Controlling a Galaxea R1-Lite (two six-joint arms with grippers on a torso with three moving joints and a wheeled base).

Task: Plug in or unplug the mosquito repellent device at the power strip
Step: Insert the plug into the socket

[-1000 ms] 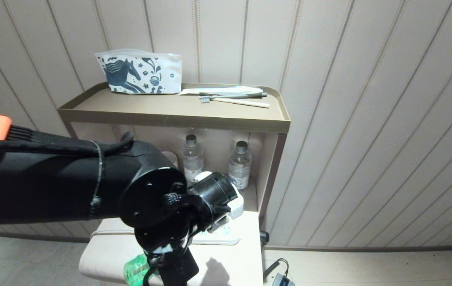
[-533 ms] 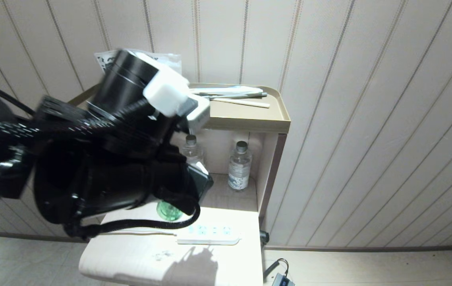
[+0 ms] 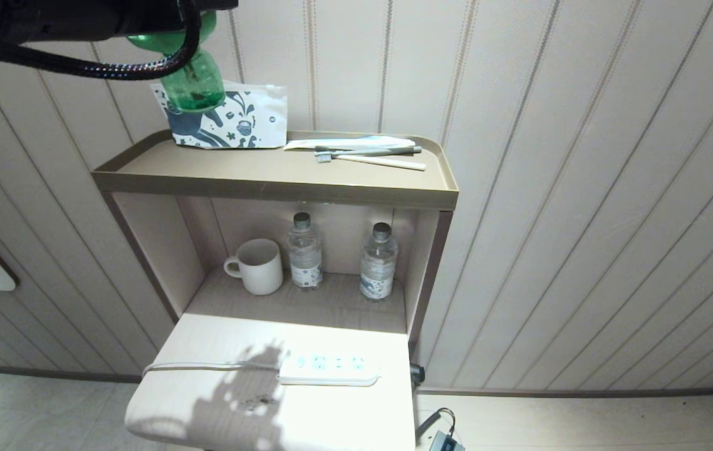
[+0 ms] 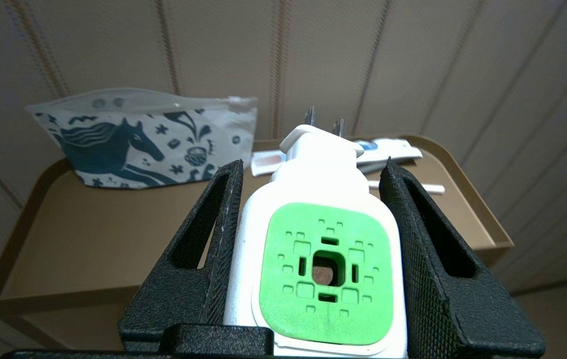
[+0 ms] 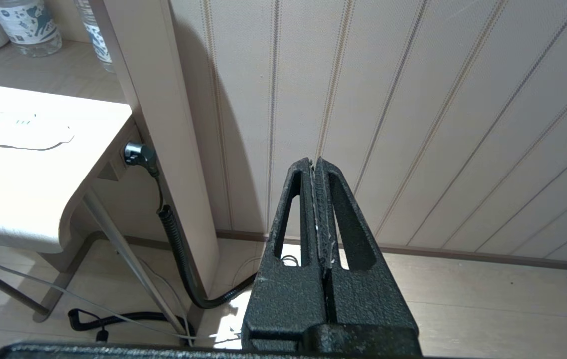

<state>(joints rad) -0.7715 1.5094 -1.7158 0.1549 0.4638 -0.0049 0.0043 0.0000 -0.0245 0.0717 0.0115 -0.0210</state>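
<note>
Left end effector clamps the mosquito repellent device high above the shelf's raised rim, right end effector closed.

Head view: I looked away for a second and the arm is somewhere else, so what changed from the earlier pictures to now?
The left gripper carried the repellent device from low over the table's front edge up to the top left, above the shelf, fingers clamped on it throughout. The power strip, mug and bottles stayed put; the right gripper hangs shut.
</note>
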